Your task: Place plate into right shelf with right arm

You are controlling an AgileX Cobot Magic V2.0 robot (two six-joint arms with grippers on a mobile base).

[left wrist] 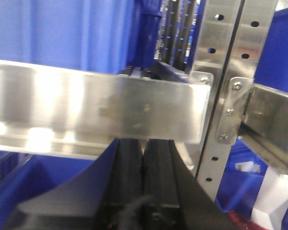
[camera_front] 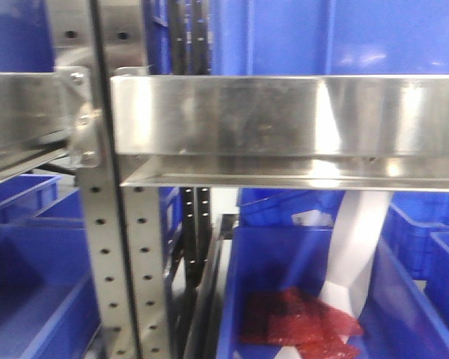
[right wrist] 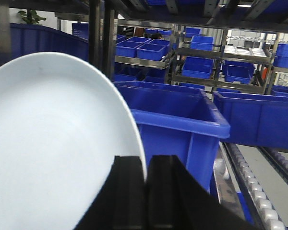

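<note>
The white plate (right wrist: pixel 53 143) fills the left of the right wrist view, held on edge. My right gripper (right wrist: pixel 146 165) is shut on its rim, with the rim pinched between the two black fingers. Past the plate a large blue bin (right wrist: pixel 182 120) stands close ahead on the rack. The right shelf's shiny steel rail (camera_front: pixel 284 120) and perforated upright (camera_front: pixel 123 254) fill the front view; neither plate nor right arm shows there. My left gripper (left wrist: pixel 143 143) is shut and empty, just below and in front of a steel shelf rail (left wrist: pixel 96 105).
A blue bin (camera_front: pixel 232 299) under the rail holds red packets (camera_front: pixel 299 318) and a white strip (camera_front: pixel 355 247). More blue bins (right wrist: pixel 259 115) stand to the right and behind. A roller track (right wrist: pixel 249 191) runs along the lower right. A perforated upright (left wrist: pixel 221 96) is right of my left gripper.
</note>
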